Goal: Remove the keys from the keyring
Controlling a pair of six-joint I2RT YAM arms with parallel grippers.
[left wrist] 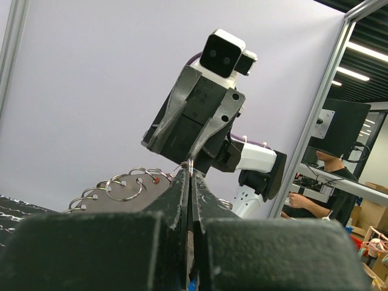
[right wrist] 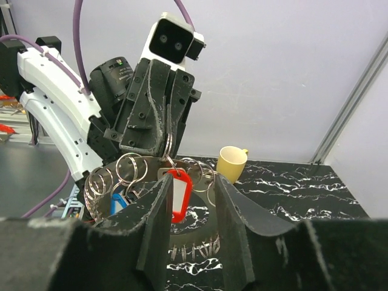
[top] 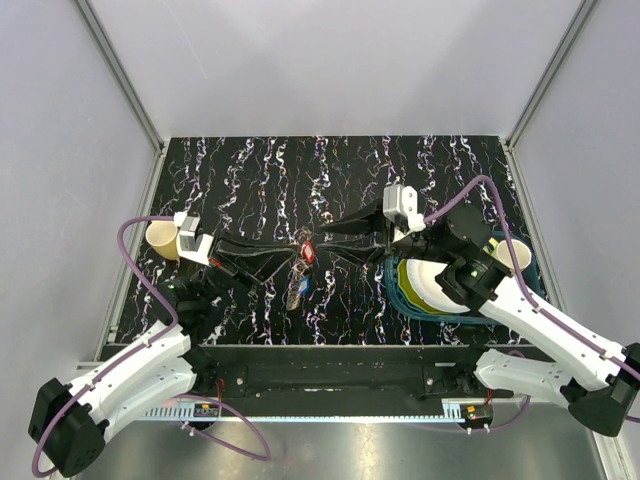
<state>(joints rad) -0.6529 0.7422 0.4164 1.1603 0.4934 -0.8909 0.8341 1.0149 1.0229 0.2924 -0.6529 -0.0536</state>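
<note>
Both arms reach inward: left hand (top: 292, 252) pinches the keyring (top: 298, 288) (right hand (top: 321, 236) spread).

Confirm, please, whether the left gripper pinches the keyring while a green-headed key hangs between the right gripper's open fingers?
No: the key has a red head, not green. In the right wrist view it hangs between the open fingers of the right gripper while the left gripper pinches the keyring.

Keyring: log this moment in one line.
left gripper shut on keyring | right gripper open around red key | blue key attached
</note>
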